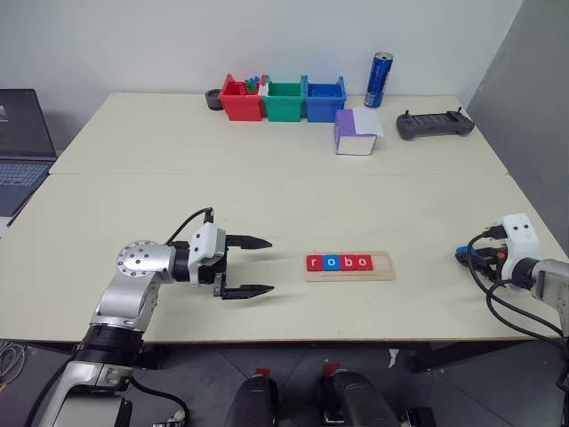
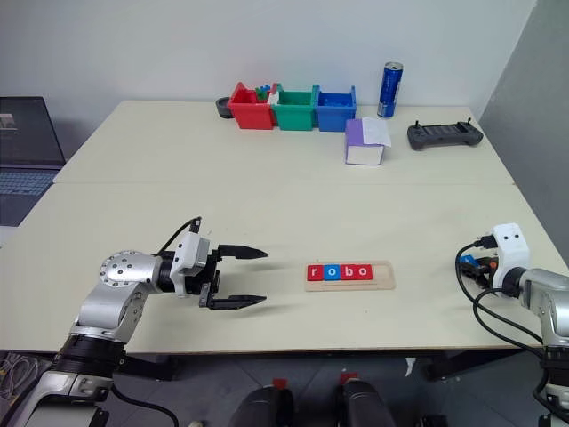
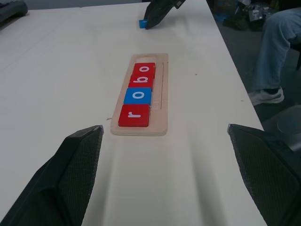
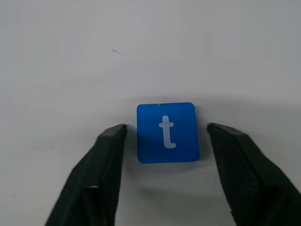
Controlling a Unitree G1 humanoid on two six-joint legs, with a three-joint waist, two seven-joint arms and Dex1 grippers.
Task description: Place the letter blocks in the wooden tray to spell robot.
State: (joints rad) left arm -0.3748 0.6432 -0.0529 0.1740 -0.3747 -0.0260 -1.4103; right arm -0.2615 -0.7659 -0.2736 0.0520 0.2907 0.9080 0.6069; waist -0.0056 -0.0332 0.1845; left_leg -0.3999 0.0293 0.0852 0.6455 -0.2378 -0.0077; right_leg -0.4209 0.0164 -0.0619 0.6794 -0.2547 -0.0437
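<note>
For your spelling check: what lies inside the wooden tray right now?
The wooden tray holds four letter blocks spelling r, o, b, o: red, blue, red, red. The space after them is bare. Nothing covers them.

light: bright, even | shadows: soft, faint | focus: sharp

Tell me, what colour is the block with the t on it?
Blue, with a white t. It shows best in the right wrist view.

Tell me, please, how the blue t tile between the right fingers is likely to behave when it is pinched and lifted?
The blue t tile looks flat and rigid, so it probably won't bend. Lying flush on the table, it is thin, so the fingers may slip over its edges. Likely light.
</note>
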